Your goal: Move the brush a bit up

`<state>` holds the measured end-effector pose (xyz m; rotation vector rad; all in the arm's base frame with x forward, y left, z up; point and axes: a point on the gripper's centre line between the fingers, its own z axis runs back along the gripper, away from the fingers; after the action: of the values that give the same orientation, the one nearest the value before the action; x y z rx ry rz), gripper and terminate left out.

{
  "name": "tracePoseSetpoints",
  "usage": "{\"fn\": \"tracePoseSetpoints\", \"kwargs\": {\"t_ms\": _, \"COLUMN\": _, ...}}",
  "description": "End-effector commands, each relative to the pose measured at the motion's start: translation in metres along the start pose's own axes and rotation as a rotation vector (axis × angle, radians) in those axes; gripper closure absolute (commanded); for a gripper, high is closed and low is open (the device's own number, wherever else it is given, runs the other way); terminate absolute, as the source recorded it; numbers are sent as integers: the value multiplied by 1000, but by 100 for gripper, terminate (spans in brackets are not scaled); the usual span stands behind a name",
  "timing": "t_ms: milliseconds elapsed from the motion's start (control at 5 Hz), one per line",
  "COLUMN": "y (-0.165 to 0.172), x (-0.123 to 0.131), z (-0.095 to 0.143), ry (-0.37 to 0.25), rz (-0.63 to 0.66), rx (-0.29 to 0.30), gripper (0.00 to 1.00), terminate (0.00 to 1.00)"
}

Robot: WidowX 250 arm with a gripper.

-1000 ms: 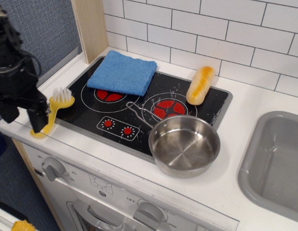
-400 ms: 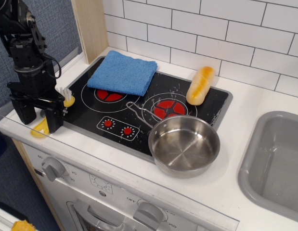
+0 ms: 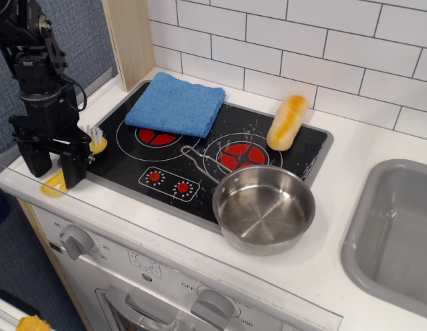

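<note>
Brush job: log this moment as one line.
gripper: open, straddling handle | brush: on counter at stove's left edge, not lifted | step: grasp pending

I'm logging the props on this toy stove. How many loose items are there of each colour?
Yellow: 2 – brush, bread roll
Blue: 1 – cloth
Silver: 1 – pot
Total: 4

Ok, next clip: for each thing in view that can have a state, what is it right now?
gripper: open, fingers down on either side of the brush handle
brush: lying at the stove's left edge, bristle head up, mostly hidden by the gripper
blue cloth: folded, flat over the back left burner
pot: upright, empty, on the stove's front right
bread roll: lying at the stove's back right edge
sink: empty
</note>
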<state>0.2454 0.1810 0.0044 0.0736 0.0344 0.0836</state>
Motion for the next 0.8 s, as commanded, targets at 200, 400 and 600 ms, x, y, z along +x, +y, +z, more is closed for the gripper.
{"fn": "tracePoseSetpoints", "kwargs": {"t_ms": 200, "y": -7, "x": 8, "z": 21, "ry": -82, "rz": 19, "rx": 20, "gripper": 100, "terminate": 0}}
{"fn": "tracePoseSetpoints", "kwargs": {"t_ms": 400, "y": -6, "x": 9, "z": 51, "ry": -112, "rz": 46, "rx": 44, "gripper": 100, "terminate": 0}}
{"fn": "tracePoseSetpoints", "kwargs": {"t_ms": 600, "y": -26, "x": 23, "z": 76, "ry": -142, "rz": 7, "rx": 46, "gripper": 100, "terminate": 0}}
